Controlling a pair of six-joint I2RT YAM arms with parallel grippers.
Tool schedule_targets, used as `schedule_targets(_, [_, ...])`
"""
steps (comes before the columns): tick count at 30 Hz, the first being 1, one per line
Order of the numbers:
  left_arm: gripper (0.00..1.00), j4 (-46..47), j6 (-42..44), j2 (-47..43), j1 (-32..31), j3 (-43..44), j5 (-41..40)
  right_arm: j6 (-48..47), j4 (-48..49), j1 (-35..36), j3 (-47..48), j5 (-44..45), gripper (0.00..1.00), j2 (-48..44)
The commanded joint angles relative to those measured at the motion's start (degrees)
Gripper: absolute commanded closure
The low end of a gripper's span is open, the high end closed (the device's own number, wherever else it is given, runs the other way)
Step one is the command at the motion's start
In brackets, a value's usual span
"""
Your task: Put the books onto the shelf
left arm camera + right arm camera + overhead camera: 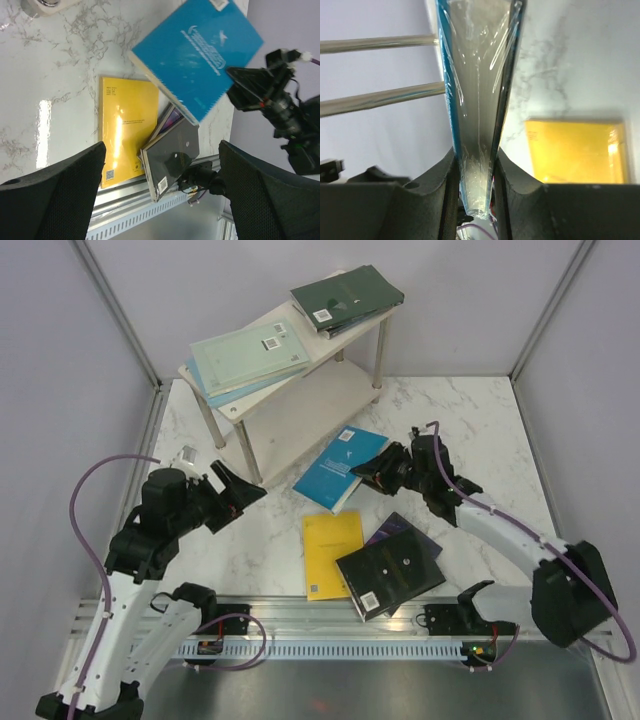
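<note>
With the right tool clamped on the blue book over the bench and the left tool spread apart, I'd lift it level, then swing toward eleven o'clock onto the shelf.

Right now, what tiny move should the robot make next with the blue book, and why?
Probably raise the blue book a bit higher. The right claw is shut on its edge, so it is held, but it sits low over the table, next to the legs of the shelf, and the stacked books lie on the top board above.
</note>
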Motion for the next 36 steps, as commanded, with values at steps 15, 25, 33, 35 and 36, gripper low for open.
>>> schedule_targets(15, [0.00, -8.27, 8.57, -0.58, 0.04, 11.95, -4.58, 9.63, -7.53, 1.75, 50.75, 6.60, 1.00, -3.38])
schedule_targets(25, [0.00, -9.50, 9.36, -2.69, 0.04, 12.38, -0.70, 10.34, -6.55, 12.99, 78.19, 19.78, 1.00, 20.02])
schedule_targets(33, [0.00, -9.77, 7.52, -4.71, 0.04, 12.04, 0.53, 7.88, -7.87, 19.16, 84.79, 38.59, 1.00, 27.67])
schedule_targets(35, [0.00, -10.03, 7.52, -5.15, 0.04, 12.04, 1.32, 7.17, -7.61, 19.43, 86.12, 39.57, 1.00, 29.08])
schedule_targets(36, [0.00, -10.29, 7.52, -5.59, 0.04, 11.95, 1.41, 7.17, -7.26, 19.60, 86.21, 40.10, 1.00, 29.34])
